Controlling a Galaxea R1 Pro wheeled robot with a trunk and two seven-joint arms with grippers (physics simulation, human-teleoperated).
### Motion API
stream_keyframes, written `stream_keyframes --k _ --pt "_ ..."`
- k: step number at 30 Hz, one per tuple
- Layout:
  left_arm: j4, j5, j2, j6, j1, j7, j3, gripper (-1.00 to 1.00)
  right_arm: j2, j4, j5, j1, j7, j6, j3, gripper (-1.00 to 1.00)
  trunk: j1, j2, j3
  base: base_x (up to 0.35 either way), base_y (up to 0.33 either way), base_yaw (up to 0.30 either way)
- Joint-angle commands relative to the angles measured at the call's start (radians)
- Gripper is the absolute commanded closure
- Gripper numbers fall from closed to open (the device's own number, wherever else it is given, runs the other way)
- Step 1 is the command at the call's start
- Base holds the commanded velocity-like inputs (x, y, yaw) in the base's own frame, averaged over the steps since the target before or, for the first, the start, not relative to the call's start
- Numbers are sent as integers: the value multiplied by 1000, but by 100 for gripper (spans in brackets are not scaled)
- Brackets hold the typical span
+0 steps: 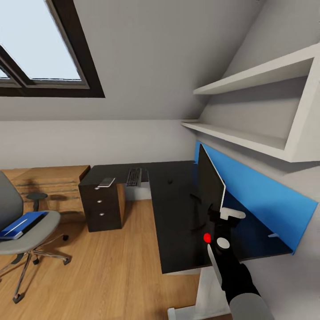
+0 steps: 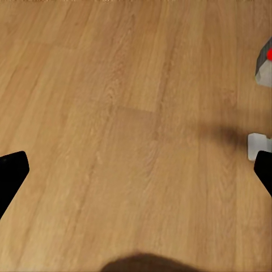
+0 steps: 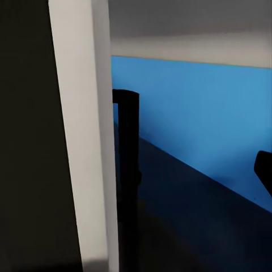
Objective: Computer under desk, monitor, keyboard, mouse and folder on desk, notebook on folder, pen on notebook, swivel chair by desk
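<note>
Black monitor edge-on, screen unreadable, folder cut off

Bench top glossy black, leg white. Monitor front black, edge pale grey. Keyboard dark grey. Folder bright blue, page edges white. Swivel chair grey padding, chrome base. Floor warm wood grain. Wall panel blue.

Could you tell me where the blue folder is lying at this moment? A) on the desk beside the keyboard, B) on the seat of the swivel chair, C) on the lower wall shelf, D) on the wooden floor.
B: in the head view the folder lies flat on the grey seat of the swivel chair, well away from the desk.
</note>
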Motion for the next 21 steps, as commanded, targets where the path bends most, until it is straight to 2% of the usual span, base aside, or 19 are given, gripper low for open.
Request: stream_keyframes --k 1,10,21 --pt "-2 6 -1 -1 0 -1 1 -100 1 1 7 -1 -1 -2 -2 -100 0 -1 -1 0 -1 -13" --pt "-2 6 -1 -1 0 0 1 -100 2 2 5 -1 -1 -2 -1 -100 0 -1 5 0 0 -19" --pt "-2 6 -1 -2 0 0 1 -100 2 2 5 -1 -1 -2 -1 -100 0 -1 13 0 0 -116"
